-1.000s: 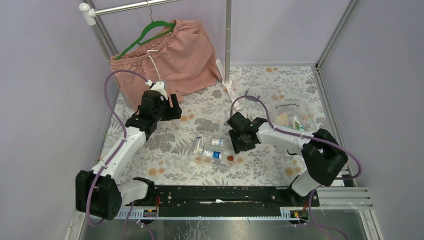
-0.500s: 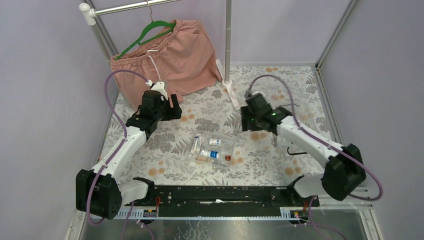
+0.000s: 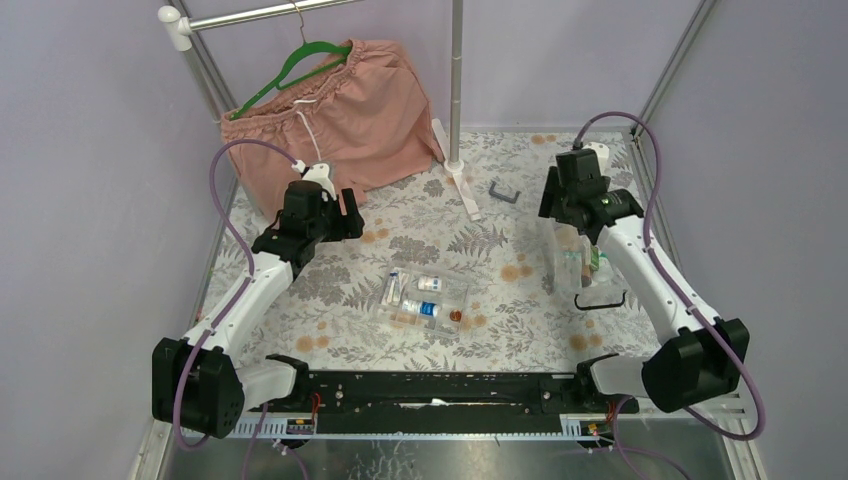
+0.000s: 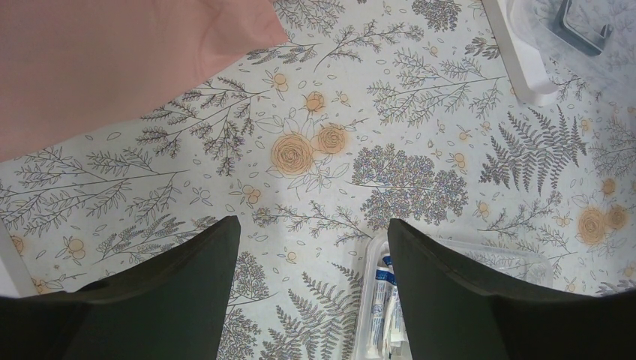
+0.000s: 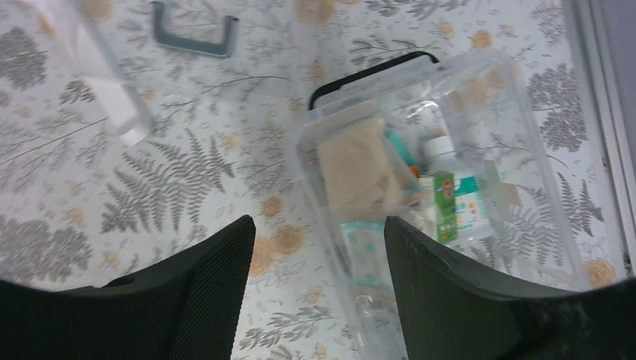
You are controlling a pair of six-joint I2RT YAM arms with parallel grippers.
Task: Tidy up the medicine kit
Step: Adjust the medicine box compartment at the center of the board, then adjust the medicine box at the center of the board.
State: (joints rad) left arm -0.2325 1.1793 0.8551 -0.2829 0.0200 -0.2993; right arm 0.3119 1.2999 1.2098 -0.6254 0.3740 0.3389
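The medicine kit's clear box (image 3: 585, 262) lies at the right with its black handle (image 3: 600, 300) towards the near side. Inside it are a beige bandage roll (image 5: 356, 169) and a green-labelled bottle (image 5: 450, 202). My right gripper (image 3: 578, 215) hovers open above the box's back end (image 5: 319, 225), and the box's left wall shows between the fingers. A clear tray (image 3: 425, 298) with small bottles and tubes (image 4: 386, 300) sits in the middle of the table. My left gripper (image 3: 352, 218) hangs open over bare cloth to the tray's back left (image 4: 313, 225), holding nothing.
A grey U-shaped handle (image 3: 503, 192) lies at the back, on what looks like a clear lid (image 4: 570, 30). The white foot of the rack pole (image 3: 460, 185) stands beside it. Pink shorts (image 3: 330, 110) hang on a green hanger at the back left. Walls close in on both sides.
My right arm has swung from beside the middle tray to the back right, over the clear box, and its jaws have widened. The left arm has not moved.
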